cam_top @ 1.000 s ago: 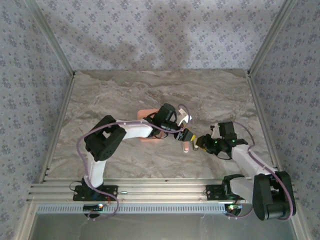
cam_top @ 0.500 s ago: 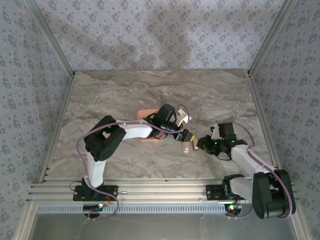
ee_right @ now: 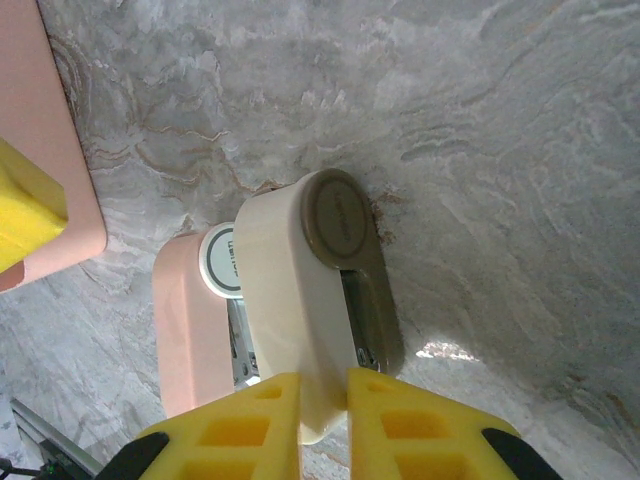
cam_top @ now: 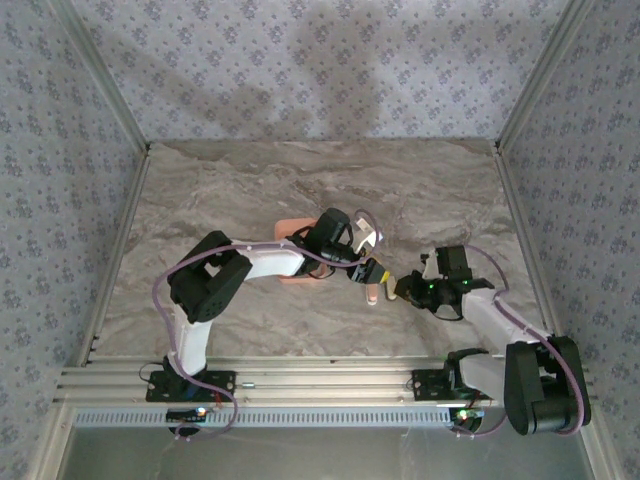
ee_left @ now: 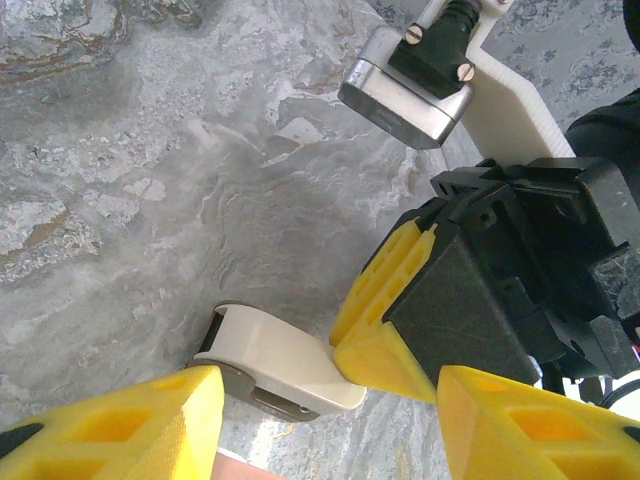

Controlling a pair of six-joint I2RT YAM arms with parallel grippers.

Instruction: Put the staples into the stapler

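Right end effector (ee_right: 322, 382) has closed from a narrow gap to a pinch; arms barely shifted otherwise. It now grips the end of the white stapler. Two staplers lie on worktop (cam_top: 250, 180) right of centre, beside tray (ee_right: 40, 150), side by side. Left end effector (ee_left: 330, 400) half-wide, short of staplers, not clamping. My read: white stapler held, staples still to go in.

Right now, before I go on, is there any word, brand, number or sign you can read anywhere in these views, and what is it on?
Nothing here can be read with certainty.
On the pink stapler, the round white disc: small grey lettering, too blurred to read.
On the white stapler, the brown oval plate: faint raised marks, too faint to read.
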